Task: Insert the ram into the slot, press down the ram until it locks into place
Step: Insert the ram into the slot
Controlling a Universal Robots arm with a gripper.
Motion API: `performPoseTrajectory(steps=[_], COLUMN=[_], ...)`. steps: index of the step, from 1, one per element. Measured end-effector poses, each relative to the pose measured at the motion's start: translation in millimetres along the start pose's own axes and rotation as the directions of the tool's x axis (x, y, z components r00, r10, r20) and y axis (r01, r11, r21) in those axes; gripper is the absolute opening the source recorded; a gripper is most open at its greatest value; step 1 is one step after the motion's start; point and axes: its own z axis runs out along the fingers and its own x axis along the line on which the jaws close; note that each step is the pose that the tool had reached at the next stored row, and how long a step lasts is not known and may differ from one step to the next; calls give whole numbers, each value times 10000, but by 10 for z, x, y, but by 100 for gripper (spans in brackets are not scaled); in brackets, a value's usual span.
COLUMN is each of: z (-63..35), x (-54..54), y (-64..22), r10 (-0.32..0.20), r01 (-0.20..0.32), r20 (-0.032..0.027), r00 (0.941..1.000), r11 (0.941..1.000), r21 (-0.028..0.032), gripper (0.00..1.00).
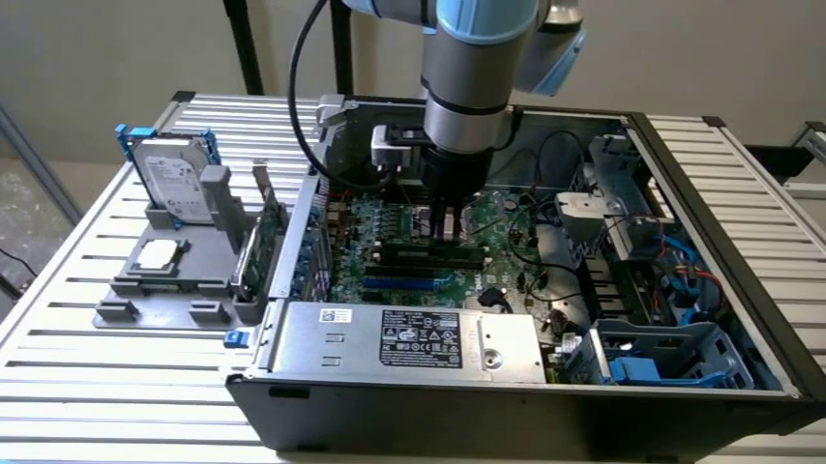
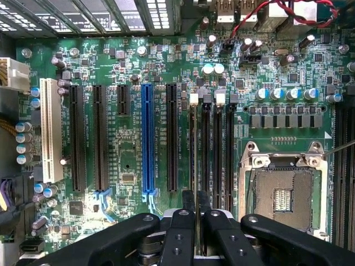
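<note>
My gripper (image 1: 447, 237) reaches down into the open computer case over the motherboard's memory sockets. In the wrist view its black fingers (image 2: 188, 204) stand almost together, shut on the ram (image 2: 193, 149). The ram shows edge-on as a thin line running away from the gripper (image 2: 196, 206). It lies along the slot (image 2: 193, 100), the outermost of several parallel black sockets, on the side nearest the blue slot, with a pale clip at its far end. In the exterior view the ram (image 1: 420, 251) is a green strip under the fingers. I cannot tell how deep it sits.
Beside the memory sockets are a blue slot (image 2: 147, 138), black expansion slots (image 2: 100, 138) and a white slot (image 2: 51, 133). The bare CPU socket (image 2: 283, 194) lies on the other side. A power supply (image 1: 413, 338) and drive cage (image 1: 659, 353) line the case. A fixture with a hard drive (image 1: 174, 179) stands outside.
</note>
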Motion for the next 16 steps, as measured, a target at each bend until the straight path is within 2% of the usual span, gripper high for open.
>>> performPoseTrajectory(steps=[6,7,8,9,14,16], z=[10,11,9,-4,-200,-246], x=[0,0,0,0,4,6], y=[2,2,2,2,10,11], r10=[5,5,5,5,5,5], r01=[-5,-5,-5,-5,-5,-5], r20=[-3,-1,0,3,2,3], r00=[10000,10000,10000,10000,10000,10000], r11=[10000,10000,10000,10000,10000,10000], r21=[-4,-2,-2,0,-4,-3], gripper=[15,20,20,27,27,27])
